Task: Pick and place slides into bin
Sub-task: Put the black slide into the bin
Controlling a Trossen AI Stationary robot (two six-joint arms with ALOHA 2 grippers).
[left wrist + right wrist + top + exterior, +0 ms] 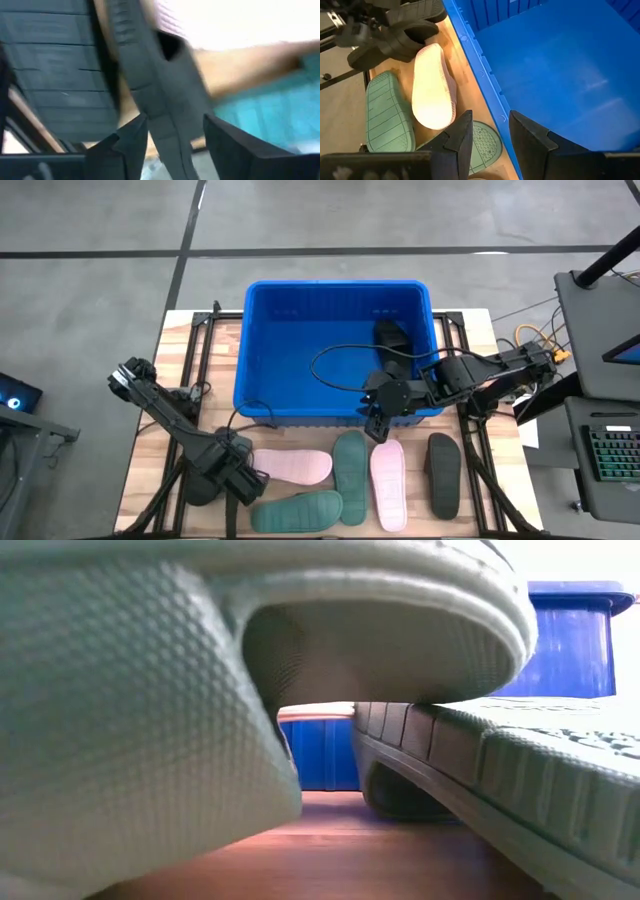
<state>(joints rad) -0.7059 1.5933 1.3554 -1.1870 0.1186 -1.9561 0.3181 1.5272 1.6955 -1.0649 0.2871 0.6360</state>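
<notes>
The blue bin [262, 350] stands at the table's far middle with one black slide [390, 337] lying inside. On the wood in front of it lie two pink slides [292, 467] [388, 473], two green ones [350, 463] [297, 511] and a dark one [443, 475]. My left gripper [232, 478] is at the near left, part open above a charcoal slide [203, 485]. My right gripper [380, 417] hangs open above the bin's near wall [485, 75], holding nothing. My left gripper's two fingers stand apart over a grey band of the charcoal slide [167, 130]; strap or side edge, I cannot tell. The fingers come from above, pointing down, and lie across the band. In the right wrist view the slide [395, 42] lies below the gripper.
The low view is almost filled by two green slides [120, 710] [520, 780] lying close to the camera, with the bin [570, 640] behind. Black frame rails [195, 360] run along both sides of the table. Bare wood shows at the near right [500, 500].
</notes>
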